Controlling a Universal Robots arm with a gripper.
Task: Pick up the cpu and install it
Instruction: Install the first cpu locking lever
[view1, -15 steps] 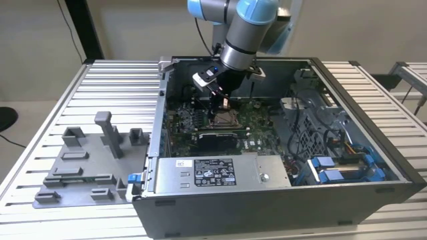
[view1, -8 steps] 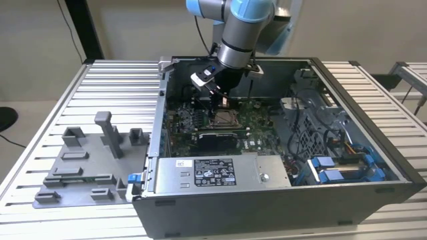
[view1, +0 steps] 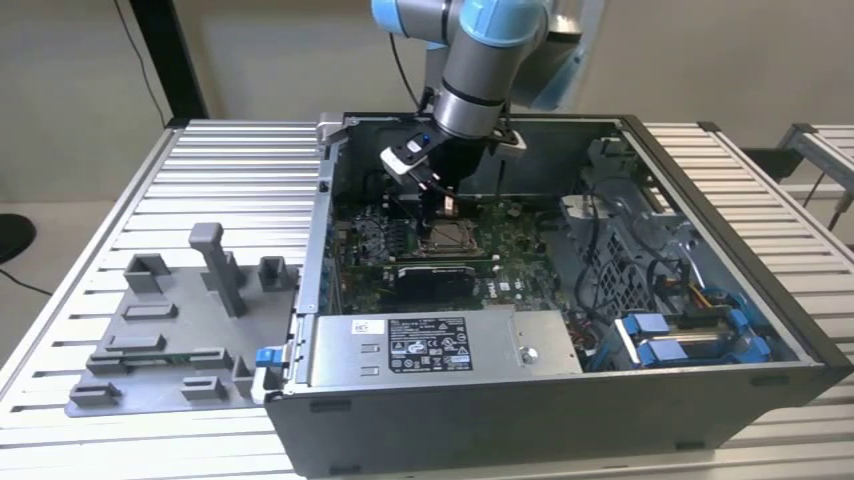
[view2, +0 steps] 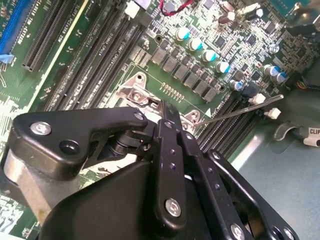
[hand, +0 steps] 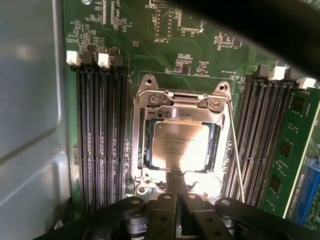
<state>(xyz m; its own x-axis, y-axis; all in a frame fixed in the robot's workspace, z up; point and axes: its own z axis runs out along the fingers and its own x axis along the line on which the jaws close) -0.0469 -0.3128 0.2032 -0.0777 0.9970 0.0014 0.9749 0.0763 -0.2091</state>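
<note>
the cpu (hand: 180, 146) is silver-grey, the motherboard (hand: 200, 45) green, the pincer (hand: 176, 181) black.

You see your black gripper (view2: 163, 107) low over the shiny socket frame (view2: 134, 92) on the green motherboard (view2: 152, 75). A thin wire lever (view2: 235, 113) sticks out over long black slots (view2: 220, 127).

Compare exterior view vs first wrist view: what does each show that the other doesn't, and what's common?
Exterior view adds: the arm, the open computer case, its power supply, and grey fixture blocks on the slatted table at that view's left.
First wrist view adds: the cpu lying inside the socket frame, the wire lever beside it, and memory slots on both sides.
Both: the motherboard, the socket frame, and the gripper over it, jaws together.
</note>
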